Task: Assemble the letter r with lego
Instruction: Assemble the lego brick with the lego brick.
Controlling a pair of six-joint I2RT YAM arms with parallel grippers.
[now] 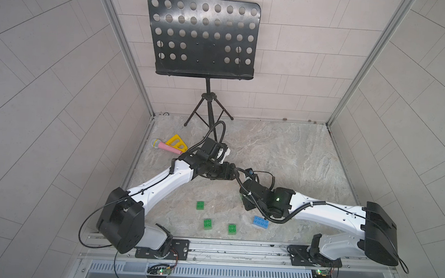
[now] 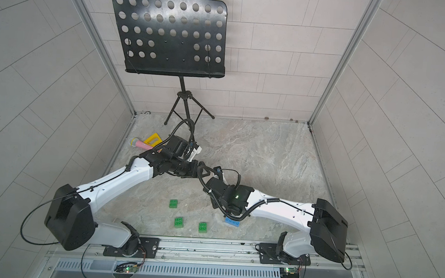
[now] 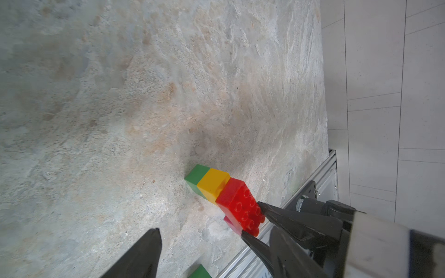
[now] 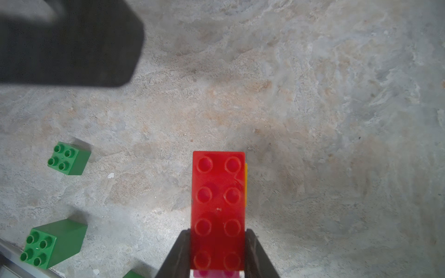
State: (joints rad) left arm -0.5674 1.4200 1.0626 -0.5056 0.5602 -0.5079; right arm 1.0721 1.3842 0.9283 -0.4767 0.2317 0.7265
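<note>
- The right pincer (image 4: 218, 231) is pinching the red brick (image 4: 218, 192) across its narrow width, one finger on each long side at one end.
- In the left wrist view the red brick (image 3: 238, 207) sits studs up on a yellow brick (image 3: 212, 184), which sits on a green brick (image 3: 196, 175), making one stack.
- A pink brick (image 4: 216, 274) shows under the gripped end of the red one; little of it is visible.
- Whether the stack's green foot rests on the surface (image 1: 281, 159) I cannot tell.
- In both top views the right arm's wrist hides the stack, at about the middle of the surface.
- The left pincer (image 3: 214, 255) is spread wide with nothing pinched, close beside the stack.
- Three loose green bricks (image 1: 200, 205) (image 1: 208, 224) (image 1: 232, 229) stand studs up near the middle of the near edge, apart from each other.
- A blue brick (image 1: 260, 222) lies just to their right, also near the near edge, partly under the right arm's cable.
- A yellow triangular toy (image 1: 176, 141) and a pink toy microphone (image 1: 166, 147) lie touching at the left edge.
- A black music stand (image 1: 201, 35) stands at the far edge.
</note>
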